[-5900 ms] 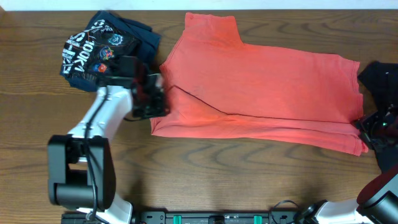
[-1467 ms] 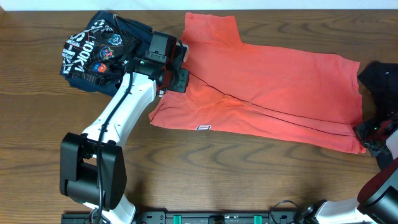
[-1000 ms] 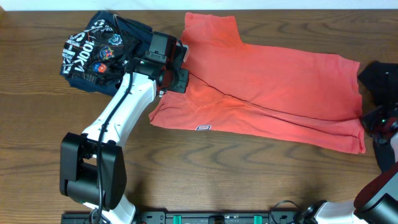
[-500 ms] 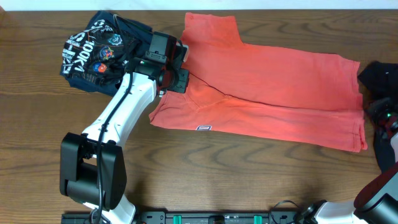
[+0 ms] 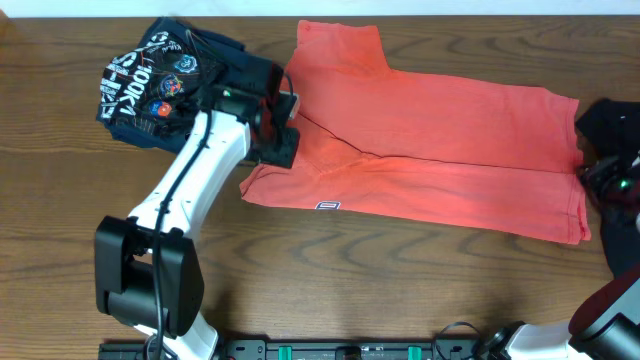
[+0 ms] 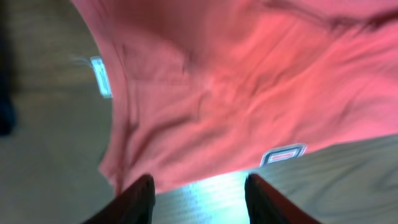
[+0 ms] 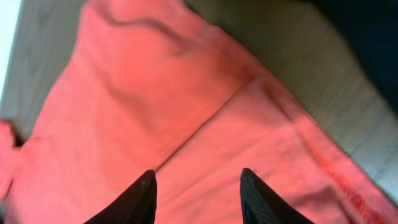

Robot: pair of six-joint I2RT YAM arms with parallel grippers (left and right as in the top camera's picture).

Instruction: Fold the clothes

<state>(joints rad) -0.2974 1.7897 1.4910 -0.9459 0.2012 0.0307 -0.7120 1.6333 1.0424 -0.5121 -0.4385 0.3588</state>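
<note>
Your left gripper [image 6: 199, 186] spreads empty over the left edge of the coral-red T-shirt [image 5: 440, 150], with the navy garment [image 5: 160, 80] just beside it. Your right gripper [image 7: 198, 183], also spread empty, sits beside the black garment [image 5: 612, 125].

The overhead view was bright, evenly lit and sharp, with faint shadows in the folds of the coral-red T-shirt [image 5: 440, 140]. Both wrist views were blurred. The left one showed pale bluish glare on the wooden table [image 6: 348, 180], and the right one darkened toward its upper right corner.

Wooden table [image 5: 400, 280] carries coral T-shirt [image 5: 450, 140]; navy garment [image 5: 150, 80]; seemingly black garment [image 5: 610, 125].
</note>
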